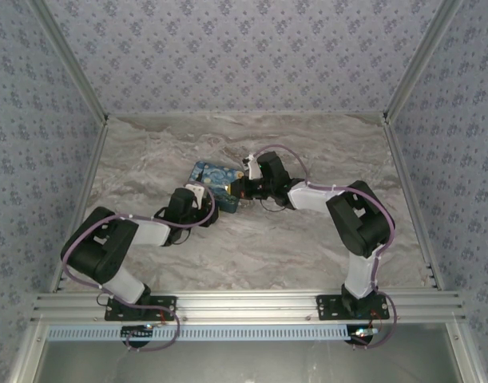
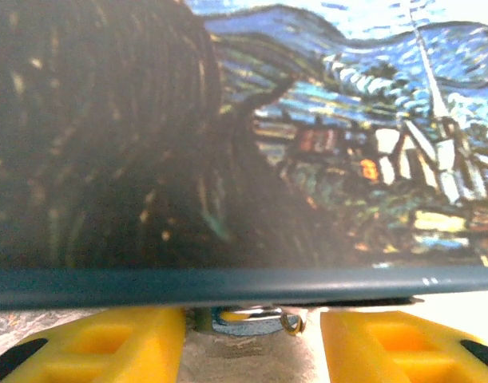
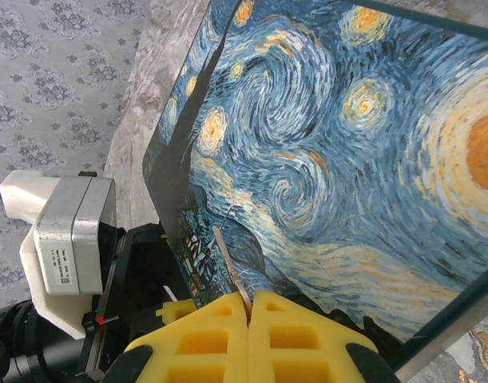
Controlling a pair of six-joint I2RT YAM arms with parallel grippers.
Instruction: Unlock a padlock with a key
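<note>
L hand (image 2: 252, 339) spread, yellow fingers (image 2: 108, 343) apart at the near edge of the starry-night tin box (image 2: 323, 144). Padlock (image 2: 245, 319) sits low under that edge, betw the two fingers, teal body & silvery loop only partly visible; can't tell if fingers touch it. R hand (image 3: 249, 311) pressed together, pinching a thin key (image 3: 230, 263), blade sticking out over the box lid. Box lies mid tabletop (image 1: 331, 152), both hands close by it

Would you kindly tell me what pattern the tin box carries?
The tin box bears a swirling blue-and-yellow starry-night painting; right wrist view.
</note>
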